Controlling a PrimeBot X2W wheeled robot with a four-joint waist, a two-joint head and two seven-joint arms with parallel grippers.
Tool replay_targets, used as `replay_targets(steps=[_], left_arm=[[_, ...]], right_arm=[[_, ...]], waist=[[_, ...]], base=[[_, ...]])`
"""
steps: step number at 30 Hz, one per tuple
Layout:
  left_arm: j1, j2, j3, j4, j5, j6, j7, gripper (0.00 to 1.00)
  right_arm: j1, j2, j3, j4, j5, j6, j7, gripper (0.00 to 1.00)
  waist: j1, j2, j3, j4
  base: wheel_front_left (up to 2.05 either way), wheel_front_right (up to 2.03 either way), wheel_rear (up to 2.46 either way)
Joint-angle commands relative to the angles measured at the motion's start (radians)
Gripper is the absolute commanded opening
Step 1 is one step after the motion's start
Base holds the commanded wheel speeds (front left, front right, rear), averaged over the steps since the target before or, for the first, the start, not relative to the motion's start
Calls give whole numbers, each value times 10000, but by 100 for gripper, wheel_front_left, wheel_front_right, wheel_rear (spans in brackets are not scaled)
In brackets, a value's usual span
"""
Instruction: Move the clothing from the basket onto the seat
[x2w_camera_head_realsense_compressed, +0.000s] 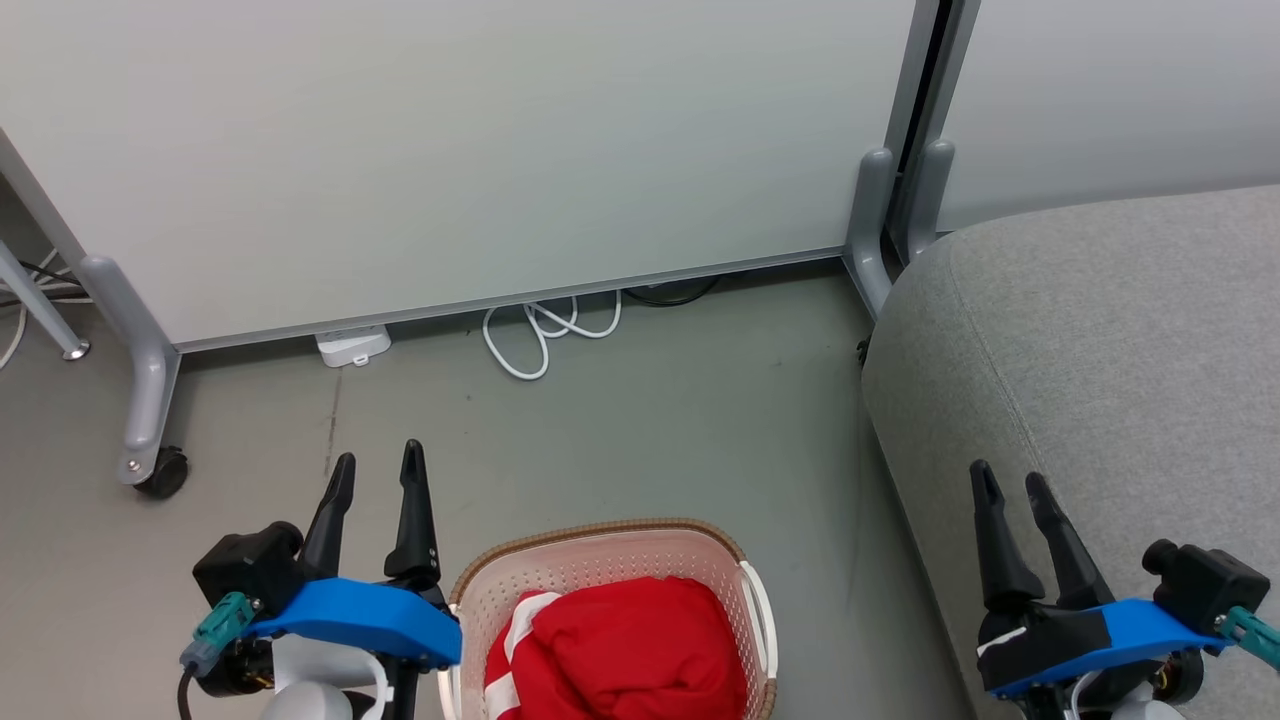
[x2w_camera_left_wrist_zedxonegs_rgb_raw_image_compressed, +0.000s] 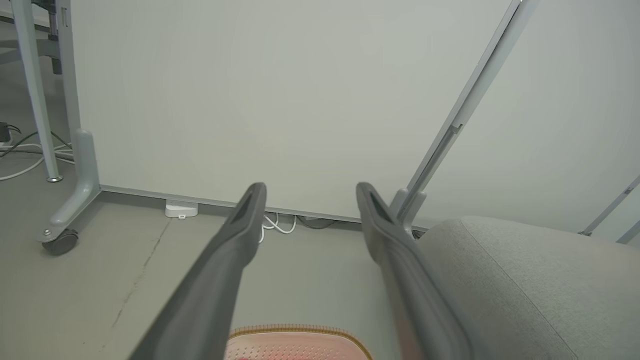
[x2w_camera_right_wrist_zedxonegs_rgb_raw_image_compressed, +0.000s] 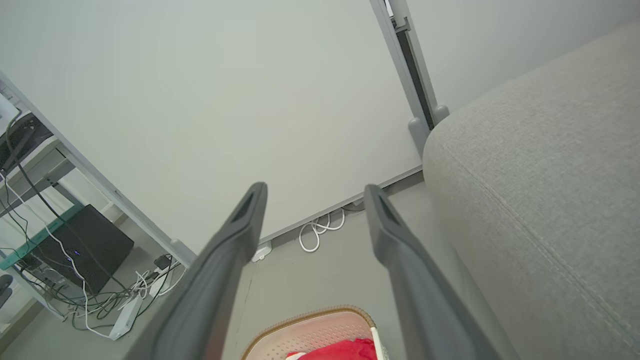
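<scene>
**Jaws.** Left gripper (x2w_camera_head_realsense_compressed: 378, 458): jaws spread, the two dark fingers parted toward the tips. In the left wrist view the gap between them frames bare floor (x2w_camera_head_realsense_compressed: 650, 430) and a white partition panel (x2w_camera_head_realsense_compressed: 450, 150). Right gripper (x2w_camera_head_realsense_compressed: 1008, 476): jaws also spread, fingers standing in a narrow V. The right wrist view shows floor and panel through the gap.

**Task items.** The basket (x2w_camera_head_realsense_compressed: 600, 528) sits on the floor between the two grippers, much nearer the left one. It lies just to the right of that gripper's blue wrist housing and behind its fingertips. Whether rim and housing touch cannot be told. The clothing (x2w_camera_head_realsense_compressed: 630, 640) is inside the basket, a bright red heap with white stripes, rising to about the brown woven rim. It appears to be one bundle, though the lower part is cut off, so the count of garments is uncertain. The seat (x2w_camera_head_realsense_compressed: 1100, 350), grey upholstery with a stitched seam, lies beneath and to the right of the right gripper. The fingers show over its near left edge; contact is not confirmed.

**Surroundings.**
- A looped white cable (x2w_camera_head_realsense_compressed: 545, 335) lies ahead of the jaws at the foot of the panel.
- A small white plug box (x2w_camera_head_realsense_compressed: 352, 346) sits left of the cable, ahead of the left gripper.
- A grey castor foot (x2w_camera_head_realsense_compressed: 150, 440) stands left of the left gripper.
- A grey upright post (x2w_camera_head_realsense_compressed: 885, 220) stands ahead and left of the right gripper, at the seat's far corner.
</scene>
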Motion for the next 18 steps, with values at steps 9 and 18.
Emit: replay_targets(steps=[9,18], left_arm=[[-261,84,-227,20,1010,60,-301,100],[-291,79,-374,105,1821,54,-501,100]], right_arm=[[-194,-75,175,-59,-1042,19,-299,100],[-210,-79,328,-53,-1848,19,-504,100]], waist=[[0,0,-5,28],[0,0,0,52]], base=[[0,0,0],[0,0,0]])
